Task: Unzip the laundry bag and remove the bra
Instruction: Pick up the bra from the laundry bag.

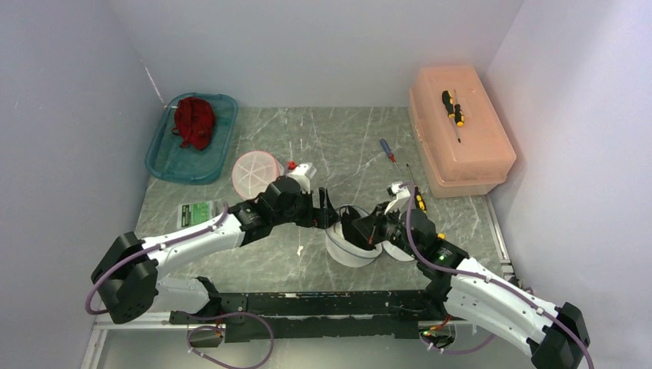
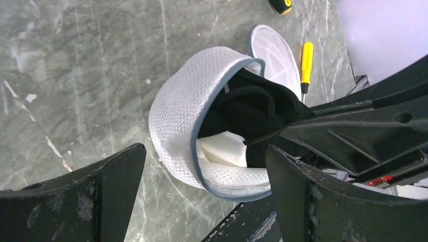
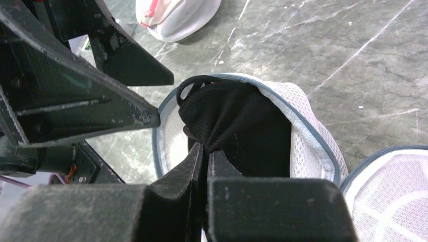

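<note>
The white mesh laundry bag (image 1: 347, 250) lies unzipped between my two arms, its grey-trimmed mouth (image 2: 194, 136) gaping. A black bra (image 2: 252, 108) fills the opening. My right gripper (image 3: 207, 147) is shut on a fold of the bra (image 3: 237, 121) just inside the bag's rim (image 3: 310, 132). My left gripper (image 2: 204, 174) is open wide, its fingers (image 2: 106, 189) either side of the bag's lower edge without touching it. In the top view the left gripper (image 1: 329, 209) hovers at the bag's far left side and the right gripper (image 1: 367, 229) reaches in from the right.
The bag's round zip flap (image 2: 275, 50) lies open beside it. A second, pink-trimmed mesh bag (image 1: 256, 171) sits further back. A teal tray (image 1: 165, 165) holds a red garment. A peach toolbox (image 1: 461, 146) stands back right; screwdrivers (image 1: 387, 149) lie near it.
</note>
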{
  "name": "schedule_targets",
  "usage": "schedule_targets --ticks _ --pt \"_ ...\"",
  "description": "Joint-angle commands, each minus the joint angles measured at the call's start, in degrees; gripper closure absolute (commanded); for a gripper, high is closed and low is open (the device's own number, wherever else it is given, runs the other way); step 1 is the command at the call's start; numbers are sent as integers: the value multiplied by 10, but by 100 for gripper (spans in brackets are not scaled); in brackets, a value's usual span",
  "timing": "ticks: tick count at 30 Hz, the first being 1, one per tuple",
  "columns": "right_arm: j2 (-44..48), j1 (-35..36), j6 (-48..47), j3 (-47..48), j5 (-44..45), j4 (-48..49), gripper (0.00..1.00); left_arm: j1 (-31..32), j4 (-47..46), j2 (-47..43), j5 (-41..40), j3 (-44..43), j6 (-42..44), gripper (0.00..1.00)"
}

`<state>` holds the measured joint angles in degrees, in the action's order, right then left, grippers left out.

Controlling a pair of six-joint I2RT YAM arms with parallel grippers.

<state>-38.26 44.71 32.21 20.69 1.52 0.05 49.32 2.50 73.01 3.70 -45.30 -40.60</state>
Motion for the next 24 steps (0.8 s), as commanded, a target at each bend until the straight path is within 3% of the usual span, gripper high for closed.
schedule_targets --ticks 1,8,16,24 --pt "-1 0 11 1 16 42 100 24 -21 16 30 -11 8 7" --pt "1 -1 12 -2 14 41 100 51 -4 42 13 -25 22 16" --pt "-8 -1 9 10 -34 36 99 56 6 87 -20 -34 19 46" --pt "14 -1 4 31 -61 2 49 56 -1 98 -33 -35 23 71"
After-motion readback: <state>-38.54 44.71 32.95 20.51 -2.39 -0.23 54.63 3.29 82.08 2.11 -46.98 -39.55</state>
